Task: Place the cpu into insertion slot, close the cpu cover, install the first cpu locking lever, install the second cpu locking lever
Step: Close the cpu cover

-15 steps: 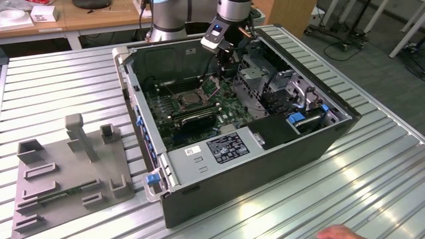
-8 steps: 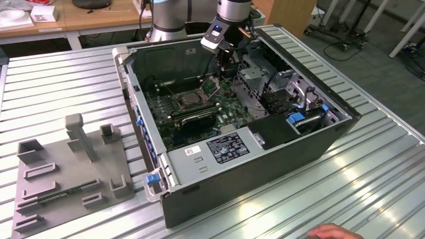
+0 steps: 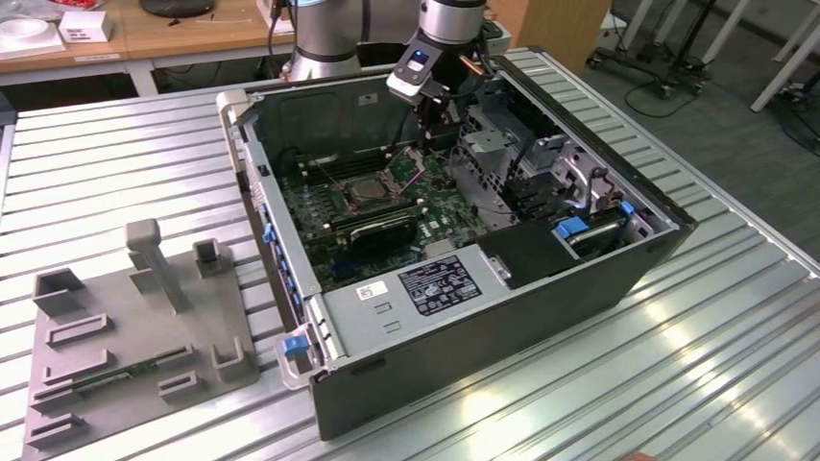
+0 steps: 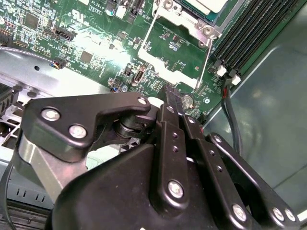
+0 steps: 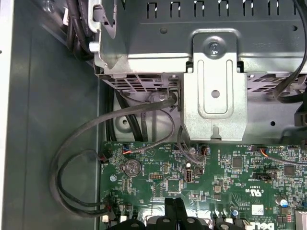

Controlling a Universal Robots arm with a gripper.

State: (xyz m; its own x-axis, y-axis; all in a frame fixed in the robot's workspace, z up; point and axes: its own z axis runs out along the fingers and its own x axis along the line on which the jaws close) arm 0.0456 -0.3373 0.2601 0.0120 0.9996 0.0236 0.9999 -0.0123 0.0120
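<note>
The cpu lies in the insertion slot on the green board inside the open computer case. In the second wrist view the silver cpu cover stands open, tilted up off the cpu's grey top. One thin wire locking lever sticks up from the socket on the side away from my gripper. My gripper hangs over the board beside the socket, a little off it. Its black fingertips are pressed together and hold nothing. The same shut gripper hovers near a coin battery.
A metal drive cage with a bracket rises close by the gripper. Black cables loop along the case wall. A ribbed black heatsink sits near the socket, memory slots beside it. A grey fixture stands on the table at the exterior view's left.
</note>
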